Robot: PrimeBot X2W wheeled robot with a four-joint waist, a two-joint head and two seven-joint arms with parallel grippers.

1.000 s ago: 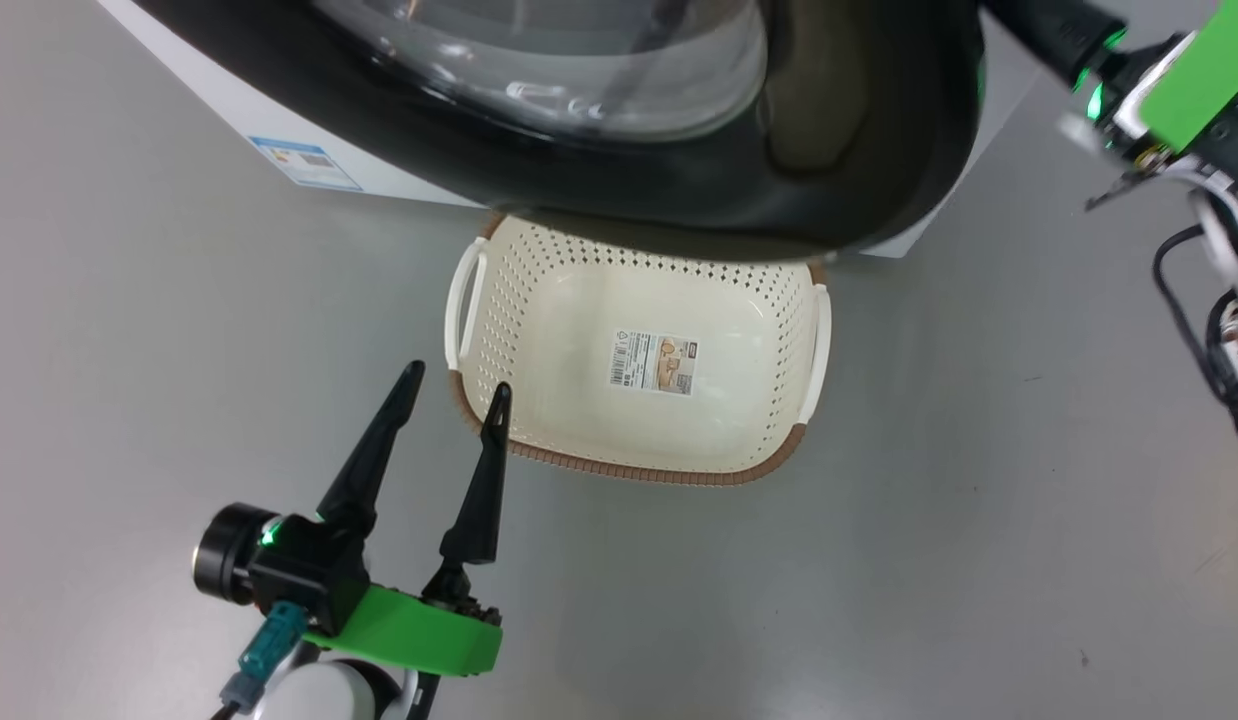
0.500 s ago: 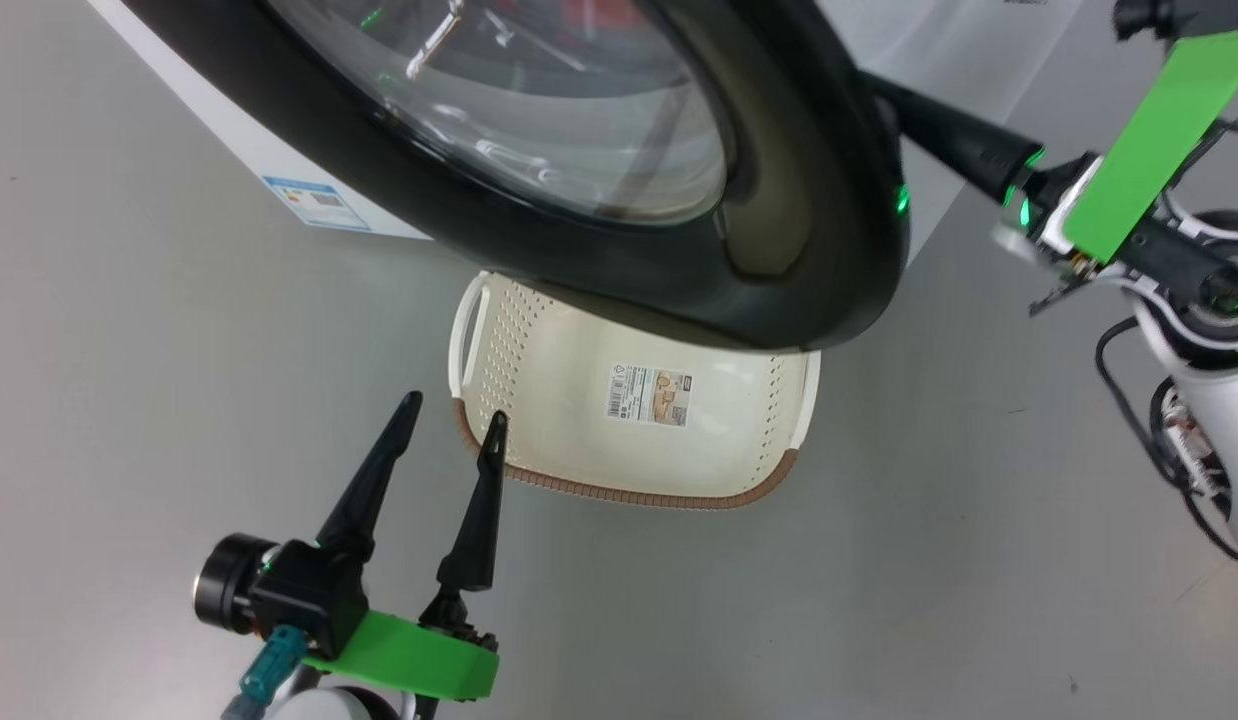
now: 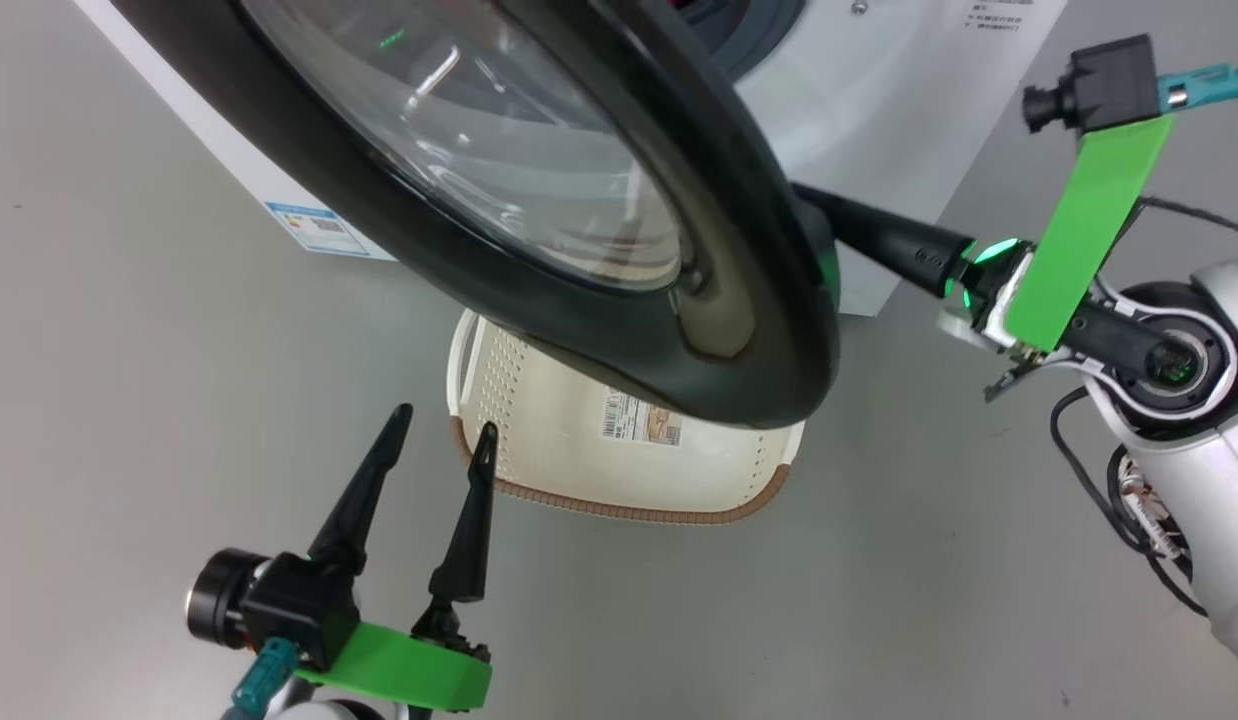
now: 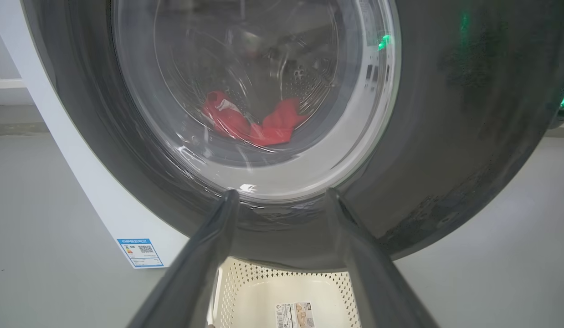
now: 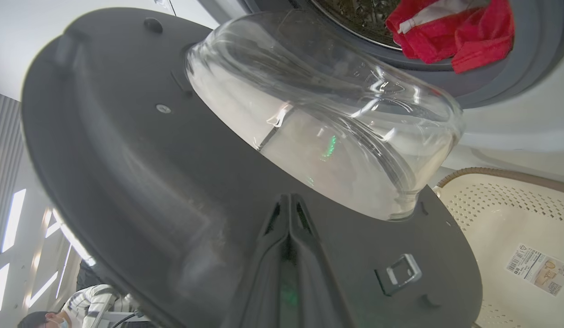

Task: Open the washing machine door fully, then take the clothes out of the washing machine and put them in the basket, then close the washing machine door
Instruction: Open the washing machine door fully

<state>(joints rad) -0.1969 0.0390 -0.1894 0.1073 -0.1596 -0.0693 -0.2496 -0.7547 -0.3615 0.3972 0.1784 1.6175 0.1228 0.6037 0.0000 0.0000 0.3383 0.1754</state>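
Note:
The washing machine door stands part open, its black rim and glass bowl hanging over the cream basket on the floor. My right gripper is shut with nothing in it, fingers together and tips against the door's dark inner face; in the head view its fingers reach behind the door's edge. My left gripper is open and empty by the basket's near left corner, apart from the door. The red clothes lie in the drum, also seen through the glass. The white washing machine stands behind.
The door covers the basket's far half. A blue label sticker marks the machine's lower left corner. Grey floor spreads left and right of the basket. A door latch sits near my right fingers. A person shows low in the right wrist view.
The door has swung further open, its edge moving left in the head view, with my shut right gripper following behind it. The head camera has shifted. My left gripper stays open in place.

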